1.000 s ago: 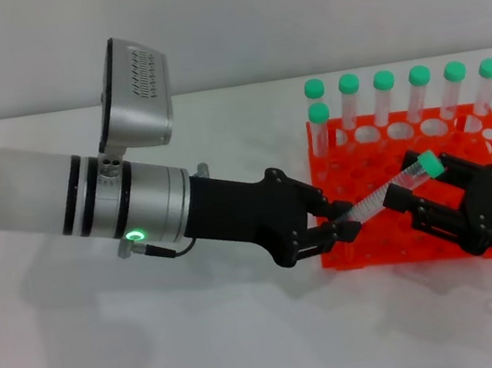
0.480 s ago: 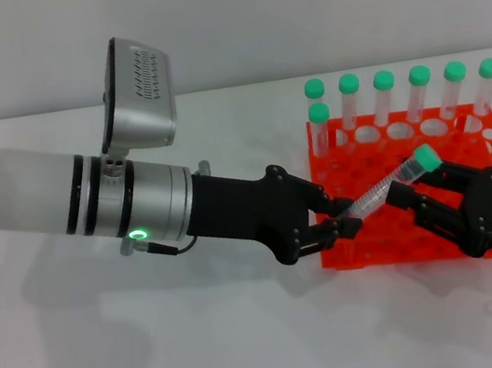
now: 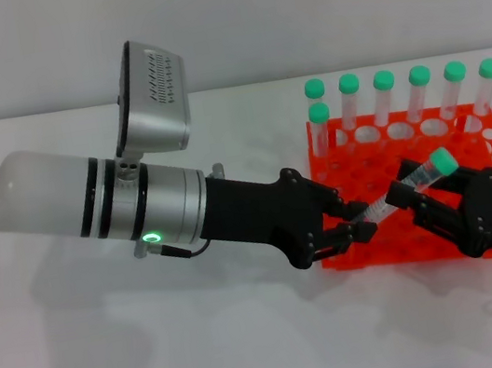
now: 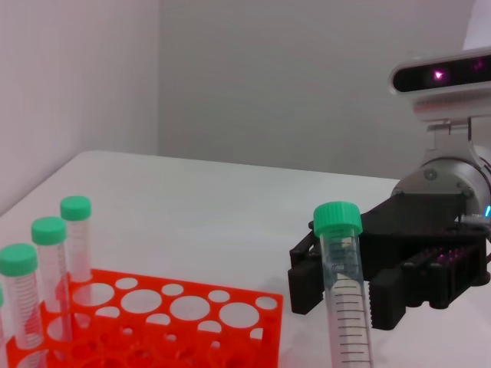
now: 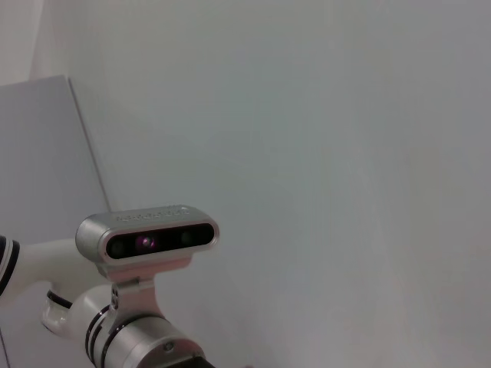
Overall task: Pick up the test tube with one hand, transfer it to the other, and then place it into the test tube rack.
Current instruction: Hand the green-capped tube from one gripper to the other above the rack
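Observation:
My left gripper (image 3: 359, 225), on the silver wrist with the green light, is shut on the tapered lower end of the test tube (image 3: 422, 174). The tube is clear with a green cap and slants up to the right, in front of the orange-red rack (image 3: 398, 245). My right gripper (image 3: 409, 190), black with a white label, is closing on the tube. Its fingers stand on either side of the tube's upper part, just below the cap. In the left wrist view the tube (image 4: 344, 299) stands between the right gripper's fingers (image 4: 387, 295), with the rack (image 4: 153, 307) beside it.
Several identical green-capped tubes (image 3: 386, 94) stand upright along the rack's back row, one more in the second row (image 3: 320, 124); some also show in the left wrist view (image 4: 50, 261). The left wrist's grey camera box (image 3: 154, 95) rises above the table.
My left arm has moved to the right with the tube, pushing its capped end further in between the right gripper's fingers. The right gripper has stayed about where it was.

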Action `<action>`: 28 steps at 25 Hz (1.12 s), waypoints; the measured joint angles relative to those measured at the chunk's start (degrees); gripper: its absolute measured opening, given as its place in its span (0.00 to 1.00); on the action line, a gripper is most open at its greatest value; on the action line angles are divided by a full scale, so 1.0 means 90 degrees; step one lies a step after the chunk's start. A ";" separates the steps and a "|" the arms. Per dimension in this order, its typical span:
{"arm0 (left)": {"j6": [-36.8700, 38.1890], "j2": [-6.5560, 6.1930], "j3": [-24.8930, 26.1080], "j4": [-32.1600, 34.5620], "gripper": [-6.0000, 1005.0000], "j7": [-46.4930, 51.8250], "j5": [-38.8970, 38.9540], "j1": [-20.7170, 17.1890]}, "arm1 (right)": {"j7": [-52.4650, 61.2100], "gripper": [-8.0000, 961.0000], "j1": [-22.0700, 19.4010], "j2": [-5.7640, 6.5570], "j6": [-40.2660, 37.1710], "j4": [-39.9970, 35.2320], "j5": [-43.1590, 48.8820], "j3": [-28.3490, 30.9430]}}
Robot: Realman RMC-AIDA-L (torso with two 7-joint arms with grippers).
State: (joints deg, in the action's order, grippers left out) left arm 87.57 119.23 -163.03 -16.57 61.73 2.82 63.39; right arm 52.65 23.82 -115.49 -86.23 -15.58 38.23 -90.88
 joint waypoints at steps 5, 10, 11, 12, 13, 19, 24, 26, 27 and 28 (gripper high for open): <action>-0.0093 0.0000 0.0000 0.0046 0.29 -0.0005 0.0000 0.0000 | -0.0008 0.33 -0.0011 0.0001 -0.0005 0.0002 -0.0017 0.0001; -0.0182 -0.0002 0.0000 0.0065 0.30 -0.0005 0.0001 -0.0001 | -0.0044 0.30 -0.0014 0.0000 -0.0011 -0.0005 -0.0024 0.0000; -0.0183 -0.0002 0.0000 0.0065 0.30 -0.0006 0.0001 -0.0002 | -0.0045 0.29 -0.0011 0.0000 -0.0013 -0.0006 -0.0019 0.0000; -0.0185 -0.0003 0.0000 0.0065 0.30 -0.0013 0.0001 -0.0002 | -0.0047 0.28 -0.0006 0.0000 -0.0014 -0.0009 -0.0011 0.0000; -0.0187 -0.0004 0.0000 0.0066 0.30 -0.0020 0.0000 -0.0002 | -0.0051 0.28 -0.0001 0.0000 -0.0015 -0.0010 -0.0006 0.0000; -0.0194 -0.0007 0.0000 0.0073 0.31 -0.0049 -0.0009 0.0015 | -0.0076 0.24 0.0066 0.0001 0.0014 -0.0018 0.0000 -0.0049; -0.0200 -0.0006 0.0000 0.0094 0.31 -0.0057 -0.0033 0.0035 | -0.0085 0.23 0.0088 0.0000 0.0036 -0.0018 0.0007 -0.0060; -0.0202 -0.0007 0.0000 0.0105 0.31 -0.0058 -0.0038 0.0039 | -0.0086 0.23 0.0088 0.0000 0.0047 -0.0018 0.0007 -0.0060; -0.0202 -0.0008 0.0000 0.0106 0.31 -0.0058 -0.0042 0.0042 | -0.0087 0.23 0.0088 0.0000 0.0049 -0.0018 0.0007 -0.0060; -0.0202 -0.0011 0.0000 0.0107 0.32 -0.0059 -0.0047 0.0044 | -0.0087 0.23 0.0091 0.0000 0.0051 -0.0019 0.0007 -0.0060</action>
State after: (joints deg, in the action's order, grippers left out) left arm 85.75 119.13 -163.03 -15.61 61.21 2.40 63.79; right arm 51.86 24.64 -115.49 -85.77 -15.75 38.29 -91.42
